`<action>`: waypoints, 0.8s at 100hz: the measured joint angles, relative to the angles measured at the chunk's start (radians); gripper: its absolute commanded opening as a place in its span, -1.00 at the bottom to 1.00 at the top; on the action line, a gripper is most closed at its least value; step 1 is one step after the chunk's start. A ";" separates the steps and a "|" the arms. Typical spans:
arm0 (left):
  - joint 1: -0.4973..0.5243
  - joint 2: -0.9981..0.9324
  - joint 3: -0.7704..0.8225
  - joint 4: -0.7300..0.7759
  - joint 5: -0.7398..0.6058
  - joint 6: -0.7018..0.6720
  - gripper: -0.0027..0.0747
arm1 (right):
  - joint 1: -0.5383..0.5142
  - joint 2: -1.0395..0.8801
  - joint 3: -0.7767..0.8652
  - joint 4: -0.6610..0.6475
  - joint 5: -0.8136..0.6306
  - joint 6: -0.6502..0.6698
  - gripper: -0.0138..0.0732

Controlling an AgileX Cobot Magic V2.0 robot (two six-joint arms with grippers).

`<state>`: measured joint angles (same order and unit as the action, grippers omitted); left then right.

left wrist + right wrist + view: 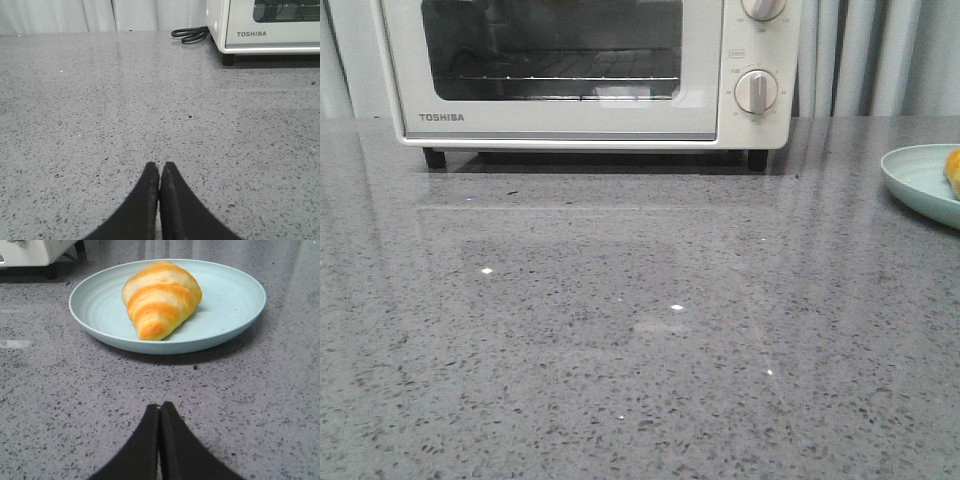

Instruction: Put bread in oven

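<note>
The cream-white TOSHIBA oven [585, 70] stands at the back of the grey counter with its glass door closed; its corner also shows in the left wrist view [270, 25] and the right wrist view [30, 252]. The bread [160, 297], golden-orange with cream stripes, lies on a pale blue plate [230, 300]. In the front view only the bread's edge [953, 172] shows on the plate [920, 180] at the far right. My left gripper [160, 165] is shut and empty over bare counter. My right gripper [160, 405] is shut and empty, a short way in front of the plate. Neither gripper shows in the front view.
A black power cord [190, 34] lies coiled beside the oven's left side. Two round knobs [757, 92] sit on the oven's right panel. Pale curtains [880, 60] hang behind the speckled grey counter [620, 330].
</note>
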<state>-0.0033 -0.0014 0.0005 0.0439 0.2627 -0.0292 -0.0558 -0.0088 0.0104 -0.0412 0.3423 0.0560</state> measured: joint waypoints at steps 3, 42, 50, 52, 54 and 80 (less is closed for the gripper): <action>0.000 0.000 0.000 0.000 0.000 0.000 -0.99 | 0.000 0.000 0.000 0.000 0.000 0.000 -0.81; 0.000 0.000 0.000 0.000 -0.001 0.000 -0.99 | 0.000 0.000 0.000 0.000 0.000 0.000 -0.81; 0.000 0.000 0.000 0.000 -0.002 0.000 -0.99 | 0.000 0.000 0.000 0.000 0.000 0.000 -0.81; 0.000 0.000 0.000 0.000 -0.004 0.000 -0.99 | 0.000 0.000 0.000 0.000 0.000 0.000 -0.81; 0.000 0.000 0.000 0.000 -0.004 0.000 -0.99 | 0.000 0.000 0.000 0.000 0.000 0.000 -0.81; 0.000 0.000 0.000 0.001 -0.010 0.000 -0.99 | 0.000 0.000 0.000 -0.014 0.000 0.000 -0.81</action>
<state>-0.0033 -0.0014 0.0005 0.0446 0.2523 -0.0292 -0.0558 -0.0088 0.0104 -0.0554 0.3423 0.0560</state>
